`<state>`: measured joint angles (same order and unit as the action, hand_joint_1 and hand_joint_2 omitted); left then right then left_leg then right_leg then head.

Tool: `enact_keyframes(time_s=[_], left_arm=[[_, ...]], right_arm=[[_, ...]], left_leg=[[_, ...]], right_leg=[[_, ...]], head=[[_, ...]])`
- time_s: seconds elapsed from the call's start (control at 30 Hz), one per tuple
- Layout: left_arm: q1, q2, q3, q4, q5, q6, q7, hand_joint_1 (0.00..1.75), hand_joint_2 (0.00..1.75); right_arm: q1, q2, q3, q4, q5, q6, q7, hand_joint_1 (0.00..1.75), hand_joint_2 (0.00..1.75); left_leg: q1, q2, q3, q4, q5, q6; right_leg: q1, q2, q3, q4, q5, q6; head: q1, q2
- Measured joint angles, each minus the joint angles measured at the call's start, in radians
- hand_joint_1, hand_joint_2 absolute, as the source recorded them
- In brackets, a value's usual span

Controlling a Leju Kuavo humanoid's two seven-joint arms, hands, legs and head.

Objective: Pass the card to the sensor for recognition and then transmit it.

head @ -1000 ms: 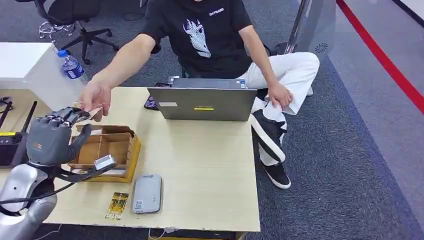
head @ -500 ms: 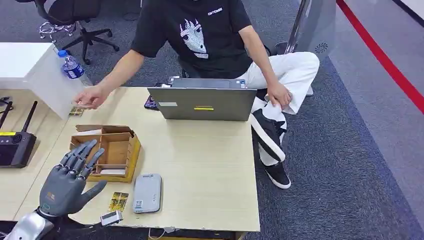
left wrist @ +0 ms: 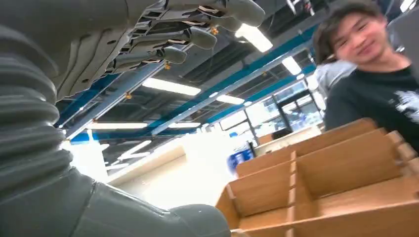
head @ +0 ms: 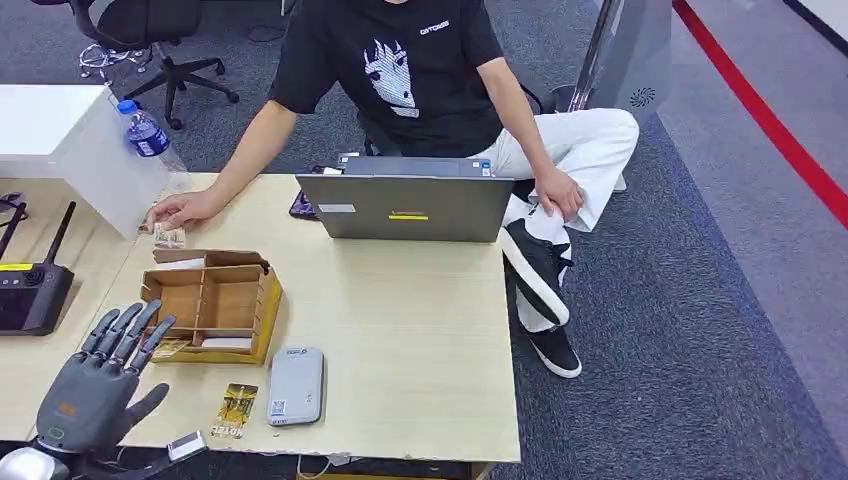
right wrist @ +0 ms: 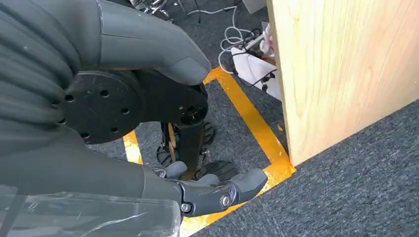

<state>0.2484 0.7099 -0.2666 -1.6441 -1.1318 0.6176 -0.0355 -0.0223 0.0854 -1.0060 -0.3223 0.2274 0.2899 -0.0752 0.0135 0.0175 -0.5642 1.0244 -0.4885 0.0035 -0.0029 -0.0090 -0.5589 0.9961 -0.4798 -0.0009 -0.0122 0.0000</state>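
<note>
Left hand (head: 95, 385) hovering over the near-left corner of the tabletop (head: 400, 340), fingers (head: 125, 330) spread and straight, holding nothing. Fingertips reaching toward the wooden organizer box (head: 215, 300), not touching it. Right hand (right wrist: 163, 148) hanging low beside the tabletop's wooden side panel, above grey carpet and yellow floor tape; fingers loosely curled in, nothing held. One card (head: 169, 237) lying at the far-left part of the tabletop, just beyond the box, under the fingers of a person's hand (head: 180, 210). Another card (head: 234, 411), gold and dark, flat near the front edge, right beside the grey sensor (head: 295, 387). Laptop (head: 405, 205) standing open at the far side, back toward the camera. Black remote (head: 30, 295) with antennas off on the left. Water bottle (head: 147, 133) beyond the white block.
</note>
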Motion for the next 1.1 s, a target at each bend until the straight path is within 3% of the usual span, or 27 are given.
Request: enact_keyframes(time_s=[0.37,0.47,0.53,1.1], left_arm=[[-0.02,-0.001,0.018,0.051,0.018,0.0,-0.002,0.0,1.75],[-0.081,-0.004,0.043,0.131,0.045,-0.058,-0.027,0.0,1.75],[-0.125,-0.016,0.046,0.19,0.047,-0.086,-0.048,0.0,1.75],[-0.22,-0.097,0.027,0.28,0.043,-0.125,-0.077,0.0,1.75]], right_arm=[[-0.001,0.0,0.0,0.001,0.013,-0.001,-0.003,0.0,1.75],[-0.006,0.0,0.0,0.003,0.016,-0.002,-0.006,0.0,1.75],[-0.01,0.0,0.0,0.005,0.027,-0.001,-0.006,0.0,1.75],[-0.018,0.0,0.0,0.013,0.029,-0.003,-0.006,0.0,1.75]], left_leg=[[0.0,0.0,0.0,0.0,0.0,0.0],[0.0,0.0,0.0,0.0,0.0,0.0],[0.0,0.0,0.0,0.0,0.0,0.0],[0.0,0.0,0.0,0.0,0.0,0.0]], right_leg=[[0.0,0.0,0.0,0.0,0.0,0.0],[0.0,0.0,0.0,0.0,0.0,0.0],[0.0,0.0,0.0,0.0,0.0,0.0],[0.0,0.0,0.0,0.0,0.0,0.0]], head=[[0.0,0.0],[0.0,0.0],[0.0,0.0],[0.001,0.0]])
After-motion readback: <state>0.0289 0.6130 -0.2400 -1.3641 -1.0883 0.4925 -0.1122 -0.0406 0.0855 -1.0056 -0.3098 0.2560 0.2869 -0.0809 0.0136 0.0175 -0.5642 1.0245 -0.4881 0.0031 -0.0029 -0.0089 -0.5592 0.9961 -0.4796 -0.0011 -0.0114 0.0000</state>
